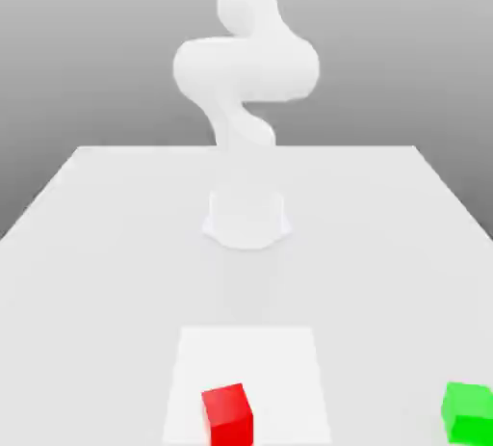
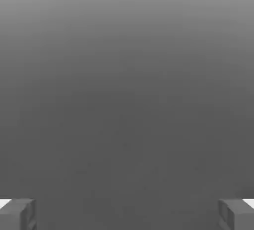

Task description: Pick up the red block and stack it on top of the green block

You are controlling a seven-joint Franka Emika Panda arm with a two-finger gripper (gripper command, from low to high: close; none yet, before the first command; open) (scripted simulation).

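Gripper: nearest the camera in the hand view, the gripper (image 2: pixel 127 215) has its two fingers set wide apart, jaws open, with grey between them.
Red block: on the pale square (image 1: pixel 247 362), near its front edge, turned a little askew to the square's sides; the exterior view's lower edge cuts it off.
Green block: on the table (image 1: pixel 385 280) at the exterior view's far right, well apart from the red block (image 1: pixel 228 417) and outside the square; the green block (image 1: pixel 469 415) is partly cut off by the picture's edge.
Between the blocks: a strip of the pale square, then bare tabletop.
Pale square: flat-looking, in front of the arm's base, its sides spreading toward the camera.
Base: the white base (image 1: pixel 246 221) stands on the table behind the square and both blocks.
Arm: the white arm (image 1: pixel 246 68) rises from the base, folded, and runs out at the top of the exterior view.
Backdrop: plain grey beyond the table's far edge.
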